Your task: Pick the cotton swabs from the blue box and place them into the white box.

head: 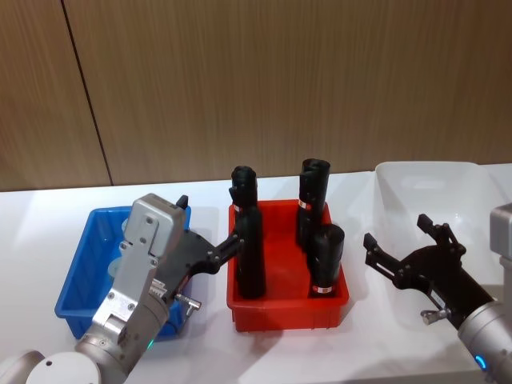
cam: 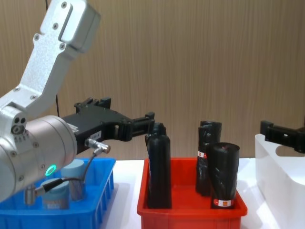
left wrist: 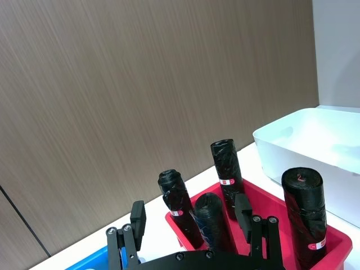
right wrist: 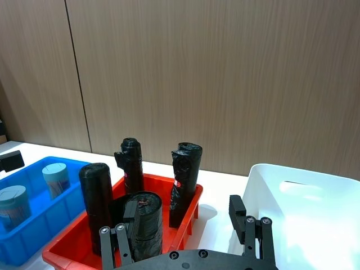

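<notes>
Two cotton swab jars (right wrist: 56, 179) (right wrist: 14, 205) with pale blue lids stand in the blue box (head: 80, 276) at the left. They also show in the chest view as the cotton swabs (cam: 74, 179). My left gripper (head: 210, 224) hangs open and empty over the blue box's right side, its fingertips (head: 232, 244) close to a black cylinder in the red bin. My right gripper (head: 398, 234) is open and empty above the table between the red bin and the white box (head: 432, 188). The white box (right wrist: 292, 208) looks empty where its inside shows.
A red bin (head: 288, 308) sits between the two boxes and holds several tall black cylinders (head: 248, 240). A wooden wall (head: 280, 80) runs behind the white table (head: 200, 344). Bare table lies in front of the bins.
</notes>
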Available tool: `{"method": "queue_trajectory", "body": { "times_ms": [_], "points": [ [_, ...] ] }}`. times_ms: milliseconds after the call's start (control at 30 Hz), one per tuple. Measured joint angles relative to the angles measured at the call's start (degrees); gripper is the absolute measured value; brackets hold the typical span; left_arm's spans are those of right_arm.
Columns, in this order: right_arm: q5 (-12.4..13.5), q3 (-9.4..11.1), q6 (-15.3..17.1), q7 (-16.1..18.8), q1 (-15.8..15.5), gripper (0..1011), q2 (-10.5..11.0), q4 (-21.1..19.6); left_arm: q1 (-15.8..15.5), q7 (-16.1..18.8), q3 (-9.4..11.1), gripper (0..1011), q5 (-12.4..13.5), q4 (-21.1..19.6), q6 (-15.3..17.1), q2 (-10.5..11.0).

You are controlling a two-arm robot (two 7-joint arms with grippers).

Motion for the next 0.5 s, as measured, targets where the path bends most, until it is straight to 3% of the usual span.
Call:
{"method": "queue_trajectory", "body": {
  "times_ms": [500],
  "points": [
    [0.0, 0.0, 0.0, 0.0, 0.0, 1002, 0.0, 0.0, 0.0, 0.0, 0.0, 1004, 0.0, 0.0, 0.0, 0.0]
  ]
}}
